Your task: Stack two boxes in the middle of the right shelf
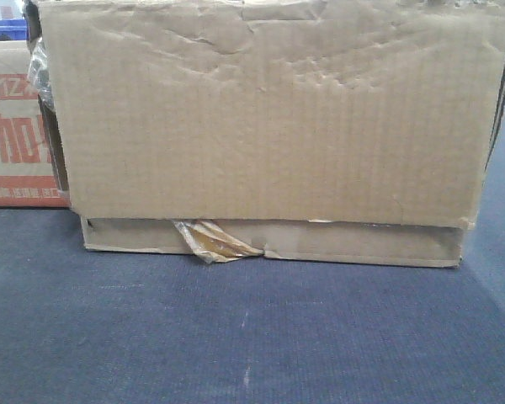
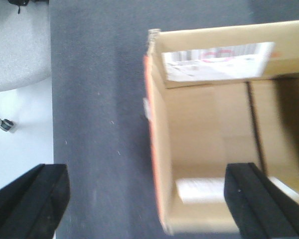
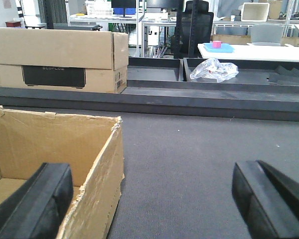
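A large plain brown box fills the front view, standing on blue carpet with a wrinkled face and torn yellowish tape at its lower edge. Another box with red print stands behind it on the left. In the left wrist view my left gripper is open wide over the left wall of an open box with an orange-red outer face; one finger is inside and one outside. My right gripper is open across the right wall of an open box in the same way. The shelf is in view.
A closed carton with a black label sits on a low dark platform, with a clear plastic bag in a tray behind. Office chairs and white tables stand farther back. A grey round seat is left of the carpet. A blue bin shows top left.
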{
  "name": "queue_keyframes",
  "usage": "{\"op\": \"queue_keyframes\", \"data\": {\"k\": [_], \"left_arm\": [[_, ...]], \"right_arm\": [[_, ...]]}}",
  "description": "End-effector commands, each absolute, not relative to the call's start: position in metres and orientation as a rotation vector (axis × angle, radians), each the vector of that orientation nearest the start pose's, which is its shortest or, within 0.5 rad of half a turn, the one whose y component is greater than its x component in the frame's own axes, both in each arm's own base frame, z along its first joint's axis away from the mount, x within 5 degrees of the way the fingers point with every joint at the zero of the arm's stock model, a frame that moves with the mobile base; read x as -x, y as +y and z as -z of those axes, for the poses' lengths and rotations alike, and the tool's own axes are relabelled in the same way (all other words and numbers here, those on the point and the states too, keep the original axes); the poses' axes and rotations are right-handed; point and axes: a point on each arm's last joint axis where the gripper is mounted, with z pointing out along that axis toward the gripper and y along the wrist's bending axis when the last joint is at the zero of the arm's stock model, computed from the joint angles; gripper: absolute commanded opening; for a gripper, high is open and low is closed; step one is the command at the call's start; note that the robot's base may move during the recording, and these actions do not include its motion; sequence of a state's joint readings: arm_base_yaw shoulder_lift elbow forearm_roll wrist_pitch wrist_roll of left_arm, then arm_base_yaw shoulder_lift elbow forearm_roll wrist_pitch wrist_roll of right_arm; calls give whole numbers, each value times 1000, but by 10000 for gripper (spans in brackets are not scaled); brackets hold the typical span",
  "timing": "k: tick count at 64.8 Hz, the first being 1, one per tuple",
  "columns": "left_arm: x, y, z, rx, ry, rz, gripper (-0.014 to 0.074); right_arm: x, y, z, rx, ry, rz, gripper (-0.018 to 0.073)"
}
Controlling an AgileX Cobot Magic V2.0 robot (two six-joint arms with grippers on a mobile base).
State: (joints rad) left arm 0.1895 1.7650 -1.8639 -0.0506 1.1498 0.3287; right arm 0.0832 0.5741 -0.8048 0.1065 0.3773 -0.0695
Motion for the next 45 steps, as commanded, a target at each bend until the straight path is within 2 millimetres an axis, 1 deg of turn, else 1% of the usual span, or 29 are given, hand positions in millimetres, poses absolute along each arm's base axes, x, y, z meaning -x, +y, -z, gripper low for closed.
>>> {"op": "queue_keyframes", "data": {"k": [1,7,17,26,30,33,36,38,45], "left_arm": [[-397,72,-373,-174,2513,-129,526],[-411,75,-351,-174,2554,-116,526],[-427,78,-323,-174,2602,-101,526],[-433,80,-310,-171,2628,-94,526],[-433,80,-309,-171,2630,-93,523],[-433,80,-310,-169,2626,-86,505],[-433,80,-309,-169,2629,-85,466],[-432,80,-309,-169,2636,-80,416],[-430,79,-308,-173,2667,-69,134]], "right_arm": [[-106,12,-405,75,1614,-115,551],[-106,12,-405,75,1614,-115,551],[-106,12,-404,77,1627,-116,551],[-106,12,-404,77,1629,-116,551],[-106,12,-404,77,1629,-116,551],[-106,12,-404,77,1629,-116,551],[-106,12,-404,77,1629,-116,551],[-106,12,-404,77,1629,-116,551],[-106,12,-404,77,1629,-116,551]]}}
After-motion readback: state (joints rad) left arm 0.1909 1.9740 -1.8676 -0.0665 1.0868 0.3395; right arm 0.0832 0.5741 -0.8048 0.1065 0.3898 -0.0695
